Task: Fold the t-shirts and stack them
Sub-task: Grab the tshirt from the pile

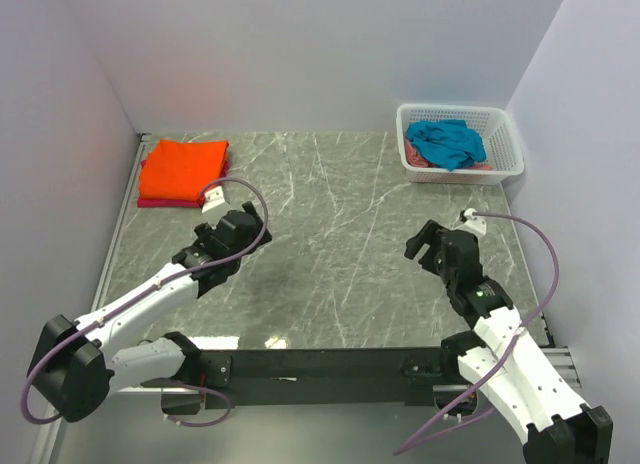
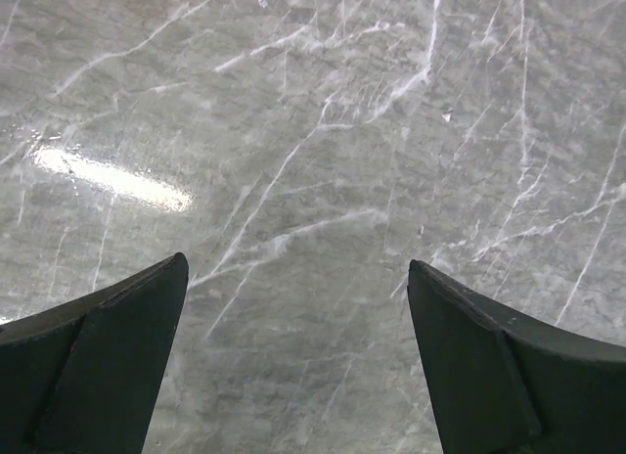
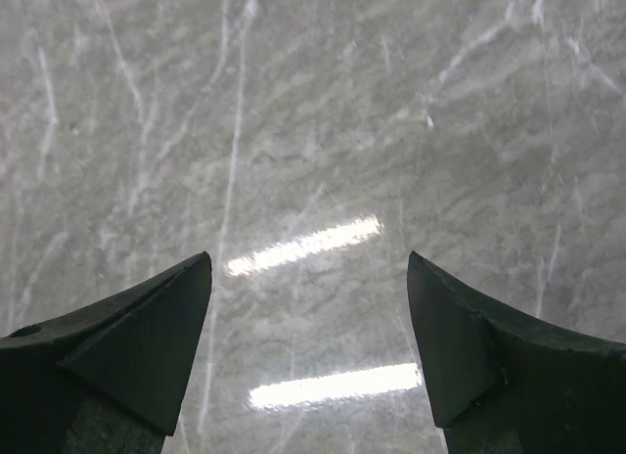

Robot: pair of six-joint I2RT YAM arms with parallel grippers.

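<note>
My left gripper [image 2: 298,268] and right gripper [image 3: 309,260] both gape wide over the marble table [image 1: 340,244], holding nothing. Teal t-shirt [image 1: 447,142] sits crumpled in the basket [image 1: 505,162]; orange t-shirt [image 1: 183,169] lies folded far left.

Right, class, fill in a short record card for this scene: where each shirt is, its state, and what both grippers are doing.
folded stack: bright orange t-shirt lying on magenta t-shirt, far left corner of grey marble table
basket: white plastic lattice basket, far right
in basket: crumpled teal-blue t-shirt over salmon-pink t-shirt
left gripper: open, empty, above table
right gripper: open, empty, above table
</note>
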